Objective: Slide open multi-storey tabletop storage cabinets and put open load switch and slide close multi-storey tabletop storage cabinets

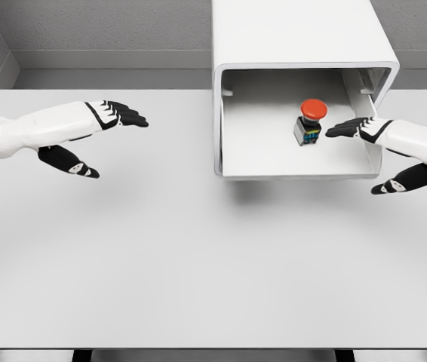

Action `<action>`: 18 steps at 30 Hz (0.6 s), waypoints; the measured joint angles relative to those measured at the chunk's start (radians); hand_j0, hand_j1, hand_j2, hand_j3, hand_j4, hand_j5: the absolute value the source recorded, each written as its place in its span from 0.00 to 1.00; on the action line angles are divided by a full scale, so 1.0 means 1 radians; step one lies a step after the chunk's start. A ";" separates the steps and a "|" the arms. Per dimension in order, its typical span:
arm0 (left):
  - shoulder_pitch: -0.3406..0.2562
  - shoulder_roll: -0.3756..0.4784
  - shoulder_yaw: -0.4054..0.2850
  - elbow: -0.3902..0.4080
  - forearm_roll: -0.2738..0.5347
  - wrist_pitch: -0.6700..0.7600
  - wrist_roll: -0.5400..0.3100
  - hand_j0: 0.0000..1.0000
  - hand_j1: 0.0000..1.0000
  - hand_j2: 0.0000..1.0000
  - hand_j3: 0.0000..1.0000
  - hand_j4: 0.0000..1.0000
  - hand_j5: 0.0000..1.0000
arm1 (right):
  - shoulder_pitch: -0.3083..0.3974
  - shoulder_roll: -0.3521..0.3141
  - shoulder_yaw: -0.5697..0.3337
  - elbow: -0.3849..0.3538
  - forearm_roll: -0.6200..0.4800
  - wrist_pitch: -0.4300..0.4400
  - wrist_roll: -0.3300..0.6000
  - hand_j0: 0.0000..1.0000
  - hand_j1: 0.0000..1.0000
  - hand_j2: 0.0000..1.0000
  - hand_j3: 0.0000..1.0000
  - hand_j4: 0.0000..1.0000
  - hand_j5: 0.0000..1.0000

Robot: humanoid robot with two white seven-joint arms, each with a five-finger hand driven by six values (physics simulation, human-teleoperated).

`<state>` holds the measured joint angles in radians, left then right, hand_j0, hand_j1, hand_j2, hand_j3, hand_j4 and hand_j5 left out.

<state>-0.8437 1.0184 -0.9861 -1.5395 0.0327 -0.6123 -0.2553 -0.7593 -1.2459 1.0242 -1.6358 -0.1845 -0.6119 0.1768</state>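
Switch [311,121] in open drawer [274,162] — just beside right hand [357,129].

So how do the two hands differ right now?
The right hand reaches into the open drawer, fingertips close beside the red-capped switch; the left hand hovers over bare table, far from both. Both are open, fingers extended, holding nothing.
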 measured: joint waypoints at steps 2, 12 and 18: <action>0.002 0.001 0.000 0.000 0.000 0.000 0.000 1.00 1.00 1.00 1.00 1.00 1.00 | 0.000 0.006 -0.001 0.007 -0.001 0.000 0.001 1.00 1.00 1.00 1.00 1.00 1.00; 0.000 0.001 0.001 -0.001 0.000 0.000 0.001 1.00 1.00 1.00 1.00 1.00 1.00 | -0.008 -0.003 -0.013 -0.023 -0.022 0.000 0.001 1.00 1.00 1.00 1.00 1.00 1.00; 0.000 0.001 0.001 -0.002 0.001 0.000 0.002 1.00 1.00 1.00 1.00 1.00 1.00 | -0.018 0.019 -0.012 -0.005 -0.028 0.000 0.003 1.00 1.00 1.00 1.00 1.00 1.00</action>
<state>-0.8437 1.0191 -0.9849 -1.5414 0.0340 -0.6122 -0.2536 -0.7777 -1.2264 1.0120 -1.6404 -0.2124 -0.6119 0.1799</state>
